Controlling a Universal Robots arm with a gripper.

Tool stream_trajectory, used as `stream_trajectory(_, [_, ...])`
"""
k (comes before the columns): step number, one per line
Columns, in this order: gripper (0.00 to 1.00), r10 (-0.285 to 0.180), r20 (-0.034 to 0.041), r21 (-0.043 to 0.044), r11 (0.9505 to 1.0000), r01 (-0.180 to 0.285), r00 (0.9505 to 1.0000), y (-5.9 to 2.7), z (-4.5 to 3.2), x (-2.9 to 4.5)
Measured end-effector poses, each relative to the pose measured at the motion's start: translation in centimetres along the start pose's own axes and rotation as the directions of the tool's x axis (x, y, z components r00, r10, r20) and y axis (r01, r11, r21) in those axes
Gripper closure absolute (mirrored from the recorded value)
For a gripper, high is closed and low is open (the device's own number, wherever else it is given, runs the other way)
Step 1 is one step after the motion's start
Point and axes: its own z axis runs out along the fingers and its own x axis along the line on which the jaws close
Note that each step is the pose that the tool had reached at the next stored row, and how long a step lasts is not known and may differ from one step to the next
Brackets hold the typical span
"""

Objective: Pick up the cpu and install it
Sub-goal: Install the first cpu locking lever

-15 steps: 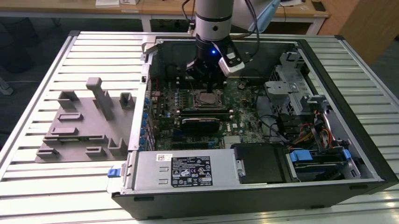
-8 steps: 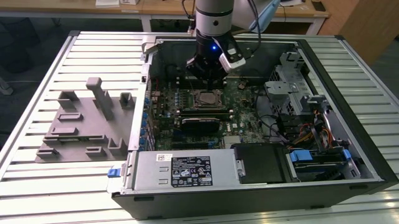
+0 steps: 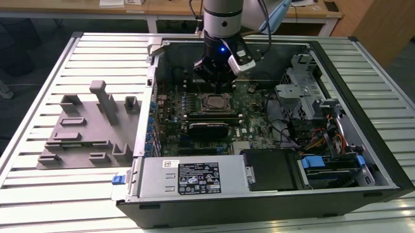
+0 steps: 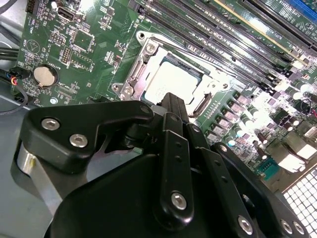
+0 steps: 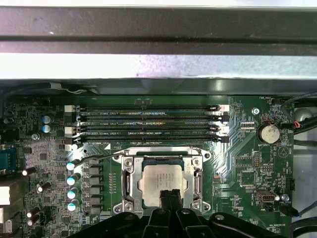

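Slatted grey tabletop [image 3: 65,204]; small flat silver-white cpu [image 5: 158,178] looks light, rigid, fragile, so grip edges only; black pincer [image 5: 170,196] clenched just above.

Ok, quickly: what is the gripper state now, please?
Gripper: closed, holding nothing; its tips are at the edge of the chip, which lies in the socket.

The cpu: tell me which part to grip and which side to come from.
Grip its two opposite thin edges, probably, coming straight down from above. The cpu lies flat, metal top up, sunk inside the socket frame on the motherboard, so the frame guards its sides and only the top is open. The gripper hangs close above it.
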Motion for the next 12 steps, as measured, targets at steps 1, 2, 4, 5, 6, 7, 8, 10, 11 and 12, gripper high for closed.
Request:
stream_trajectory(1, [0.89, 0.0, 0.0, 0.0, 1.0, 0.0, 1.0, 0.0, 0.0, 0.0])
stream_trajectory(2, [0.89, 0.0, 0.0, 0.0, 1.0, 0.0, 1.0, 0.0, 0.0, 0.0])
stream_trajectory(4, [0.89, 0.0, 0.0, 0.0, 1.0, 0.0, 1.0, 0.0, 0.0, 0.0])
stream_trajectory(5, [0.89, 0.0, 0.0, 0.0, 1.0, 0.0, 1.0, 0.0, 0.0, 0.0])
stream_trajectory(6, [0.89, 0.0, 0.0001, 0.0, 1.0, 0.0, 1.0, 0.0, 0.0, 0.0])
stream_trajectory(7, [0.89, 0.0, 0.0001, 0.0, 1.0, 0.0, 1.0, 0.0, 0.0, 0.01])
stream_trajectory(8, [0.89, 0.0, -0.0001, 0.0001, 1.0, 0.0, 1.0, 0.0, -0.01, 0.06])
stream_trajectory(10, [0.89, 0.0, 0.0, 0.0001, 1.0, 0.0, 1.0, -0.01, -0.02, 0.29])
stream_trajectory(11, [0.89, 0.0, 0.0, 0.0001, 1.0, 0.0, 1.0, -0.01, -0.02, 0.4])
stream_trajectory(12, [0.89, 0.0, 0.0, 0.0, 1.0, 0.0, 1.0, -0.02, -0.03, 0.52])
